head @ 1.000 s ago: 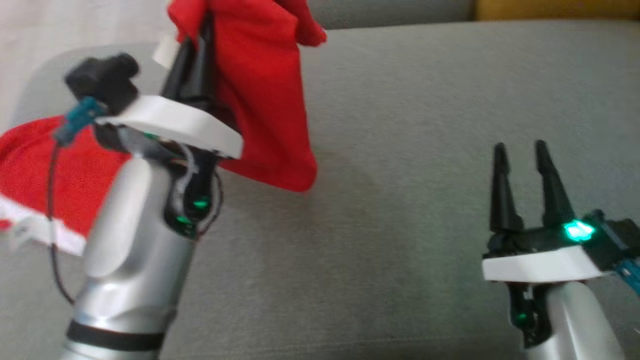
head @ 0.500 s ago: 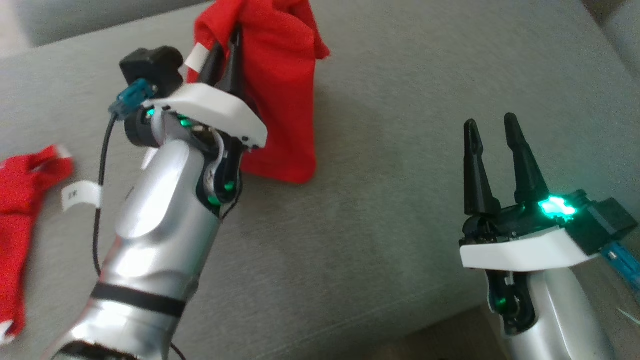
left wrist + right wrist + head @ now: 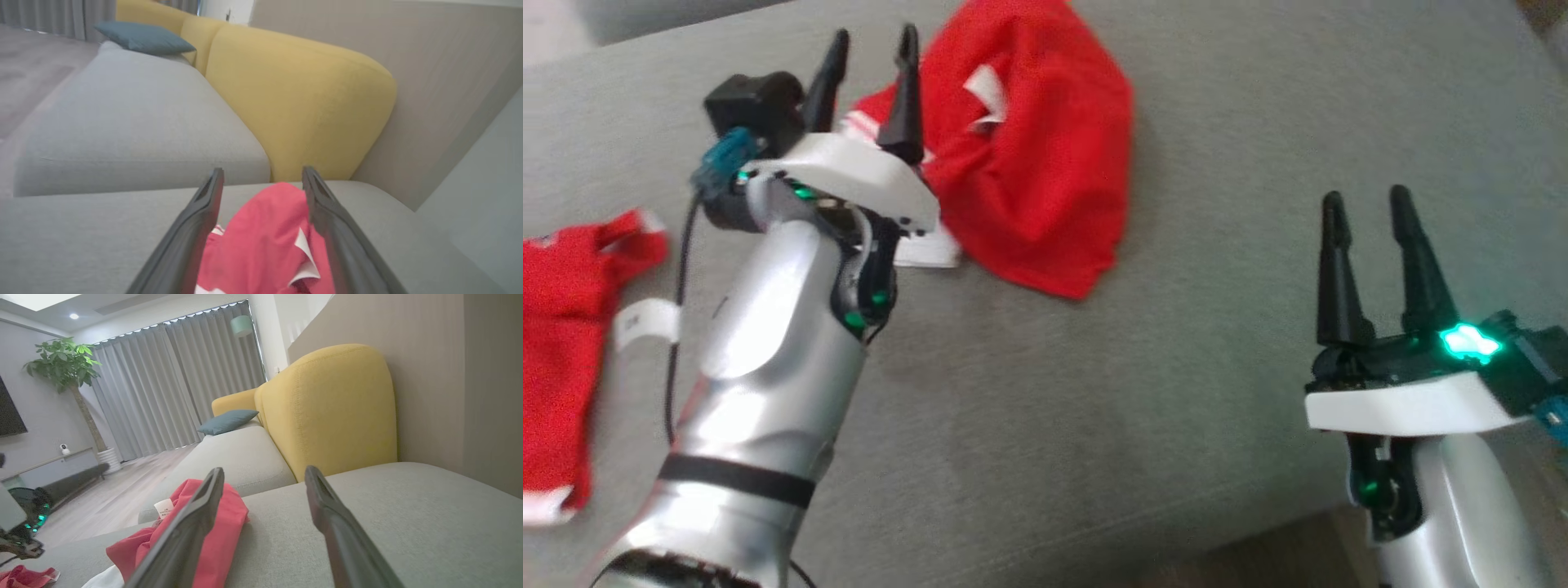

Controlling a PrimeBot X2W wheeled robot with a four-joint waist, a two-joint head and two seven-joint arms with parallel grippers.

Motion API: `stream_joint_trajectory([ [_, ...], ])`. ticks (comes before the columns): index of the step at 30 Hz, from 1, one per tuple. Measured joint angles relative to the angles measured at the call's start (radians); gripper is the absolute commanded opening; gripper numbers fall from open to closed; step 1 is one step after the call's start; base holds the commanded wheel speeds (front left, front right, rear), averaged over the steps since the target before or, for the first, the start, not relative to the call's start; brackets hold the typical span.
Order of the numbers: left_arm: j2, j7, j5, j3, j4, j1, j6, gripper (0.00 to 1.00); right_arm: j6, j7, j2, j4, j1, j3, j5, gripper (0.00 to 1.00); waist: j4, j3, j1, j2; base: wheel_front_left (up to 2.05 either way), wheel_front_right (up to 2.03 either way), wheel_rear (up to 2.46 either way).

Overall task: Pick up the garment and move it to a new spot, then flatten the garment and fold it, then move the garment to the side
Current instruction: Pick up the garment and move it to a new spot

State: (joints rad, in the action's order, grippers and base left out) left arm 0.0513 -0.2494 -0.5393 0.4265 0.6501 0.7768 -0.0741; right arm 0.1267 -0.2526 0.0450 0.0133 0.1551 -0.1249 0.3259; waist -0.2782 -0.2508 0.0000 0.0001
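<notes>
The crumpled red fabric garment with white trim [image 3: 1037, 163] lay in a loose heap on the grey upholstered sofa seat [image 3: 1176, 367], toward the far side and a little left of centre, a white label [image 3: 987, 86] turned up on top. The left gripper [image 3: 872, 37] stood at the heap's left edge, its two dark fingers spread wide and clamping nothing. In the left wrist view the red cloth showed in the gap between them, and whether they touched it could not be told. The right gripper [image 3: 1366, 198] hovered at the near right, well apart from the garment, its fingers parted and empty. A second red cloth [image 3: 564, 327] lay at the far left edge of the seat.
</notes>
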Motion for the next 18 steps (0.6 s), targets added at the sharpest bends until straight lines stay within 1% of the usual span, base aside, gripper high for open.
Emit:
stream_joint_trajectory([
  [4,0.031,0.0,0.064,-0.041,-0.109,-0.065,0.005,1.0,0.0,0.0,0.0,0.014,-0.003,0.031,-0.03,1.0,0.076,0.023,0.0,0.0,0.0,0.0,0.0],
  [8,0.068,-0.002,0.124,-0.066,-0.205,-0.204,0.011,1.0,0.0,0.0,0.0,0.028,-0.015,0.054,-0.055,1.0,0.153,0.052,0.0,0.0,0.0,0.0,0.0],
  [13,0.073,-0.007,0.172,-0.09,-0.319,-0.402,0.034,1.0,0.0,0.0,0.0,0.04,-0.066,0.081,-0.076,1.0,0.239,0.096,0.0,0.0,0.0,0.0,0.0],
  [18,0.059,-0.007,0.221,-0.131,-0.425,-0.543,0.049,1.0,0.0,0.0,0.0,0.053,-0.09,0.102,-0.087,1.0,0.301,0.14,0.0,0.0,0.0,0.0,0.0],
])
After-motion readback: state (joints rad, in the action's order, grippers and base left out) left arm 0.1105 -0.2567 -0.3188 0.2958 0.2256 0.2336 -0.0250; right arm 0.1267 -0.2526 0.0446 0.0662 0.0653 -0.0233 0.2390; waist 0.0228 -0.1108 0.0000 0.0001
